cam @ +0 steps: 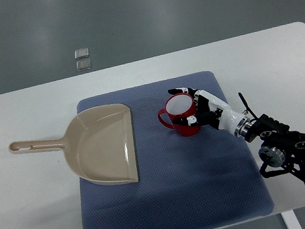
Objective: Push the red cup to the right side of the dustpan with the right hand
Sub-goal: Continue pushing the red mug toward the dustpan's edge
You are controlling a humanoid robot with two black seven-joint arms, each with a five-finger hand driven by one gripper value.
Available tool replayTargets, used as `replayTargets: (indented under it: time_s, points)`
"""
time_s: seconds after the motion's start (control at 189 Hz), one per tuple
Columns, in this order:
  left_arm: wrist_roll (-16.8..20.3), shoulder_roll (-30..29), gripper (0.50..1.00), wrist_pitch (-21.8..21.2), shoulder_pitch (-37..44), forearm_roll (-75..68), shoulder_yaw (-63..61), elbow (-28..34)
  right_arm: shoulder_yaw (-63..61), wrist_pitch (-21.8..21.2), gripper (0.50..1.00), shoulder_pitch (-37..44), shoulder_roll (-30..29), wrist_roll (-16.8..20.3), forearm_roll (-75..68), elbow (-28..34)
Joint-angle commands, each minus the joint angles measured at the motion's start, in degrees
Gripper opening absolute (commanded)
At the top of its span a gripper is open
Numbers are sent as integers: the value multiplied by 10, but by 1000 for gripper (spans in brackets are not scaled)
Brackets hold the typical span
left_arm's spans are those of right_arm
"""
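Filling most of the frame, a white table [36, 226], with grey floor across the top. Spread over its middle, a blue mat [172, 204], reaching down to the table's lower edge. Lying on the mat's left part, a beige dustpan [102, 145], mouth toward the frame's right, handle sticking out left onto bare table. Entering from the lower right corner, a black and white arm, ending in the right hand [204, 109] at centre right. Standing upright on the mat just right of the dustpan, clear of its open edge, a red cup [183, 115], handle toward the left. Curled against the cup's right side, fingers [191, 120] touching rim and wall. Lying on the floor at upper left, two small clear squares [82, 58].
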State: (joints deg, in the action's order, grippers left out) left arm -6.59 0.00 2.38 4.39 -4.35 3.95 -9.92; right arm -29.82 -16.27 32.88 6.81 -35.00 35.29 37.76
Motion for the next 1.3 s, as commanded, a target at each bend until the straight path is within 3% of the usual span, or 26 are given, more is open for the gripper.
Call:
replayTargets:
  time_s: [0.0,0.854,1.294]
  points:
    - [0,0,1000,0,0,0,0,0,5,0,932,-5,0,0,4,-1]
    - [0,0,1000,0,0,0,0,0,5,33,932,3,-66,0,30,1]
    - [0,0,1000,1,0,0,0,0,15,44,932,3,-68,0,33,1]
